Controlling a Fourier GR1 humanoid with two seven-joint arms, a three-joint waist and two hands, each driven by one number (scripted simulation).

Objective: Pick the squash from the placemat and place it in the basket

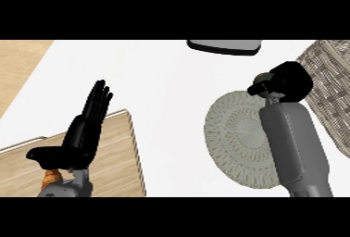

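2 hands show, and the right hand [285, 82] is the one at work: it sits curled at the far right edge of the round woven placemat [236, 139], just beside the basket [334, 88] to its right. Whether it holds the squash cannot be told; no squash shows. The left hand [85, 125] rests open, fingers straight, over the wooden board [120, 157].
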